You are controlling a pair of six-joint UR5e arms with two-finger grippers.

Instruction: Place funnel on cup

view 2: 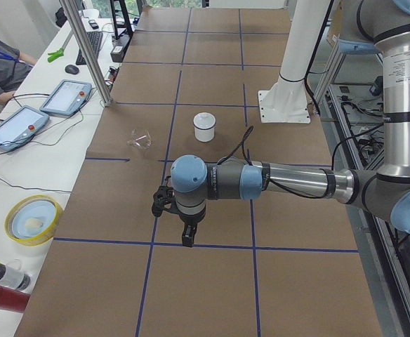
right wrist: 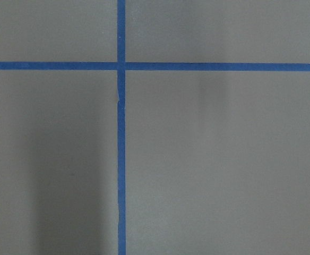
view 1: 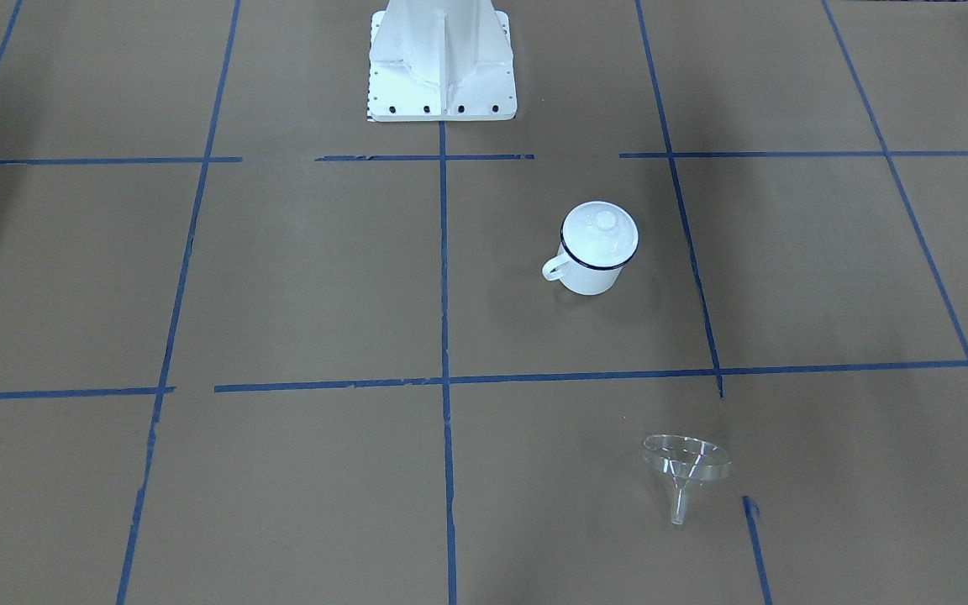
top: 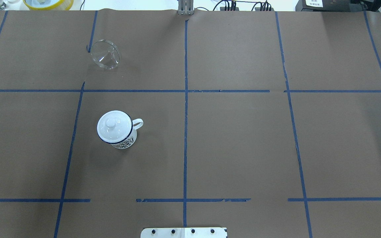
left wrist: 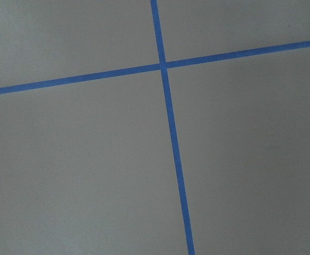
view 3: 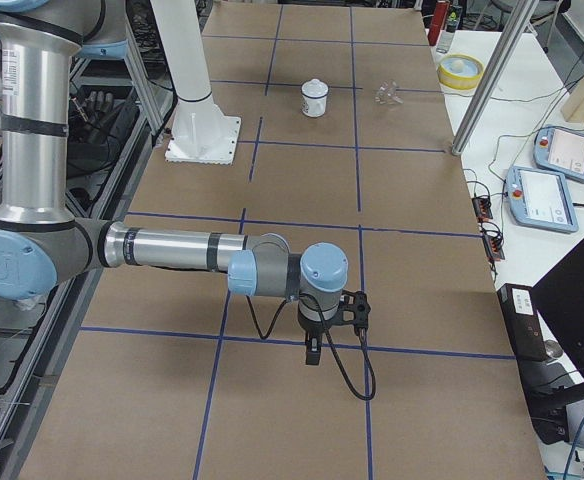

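Cup (view 1: pixel 591 280) is capped by a knobbed lid (view 1: pixel 600 235), contents hidden. Funnel (view 1: pixel 686 460) is laid on its side on the tabletop (view 1: pixel 282 294), well apart. Left gripper (view 2: pixel 188 241) and right gripper (view 3: pixel 313 357) fingers: state cannot be told.

The bench (top: pixel 243 148) is covered in plain brown, crossed by a grid of blue tape lines (top: pixel 185 132). The cup (top: pixel 126 141) and its lid (top: pixel 114 129) are finished in white, with a dark blue rim, and a dark pattern, possibly floral, is printed on the cup's side. The funnel (top: pixel 105 54) is colourless and transparent.
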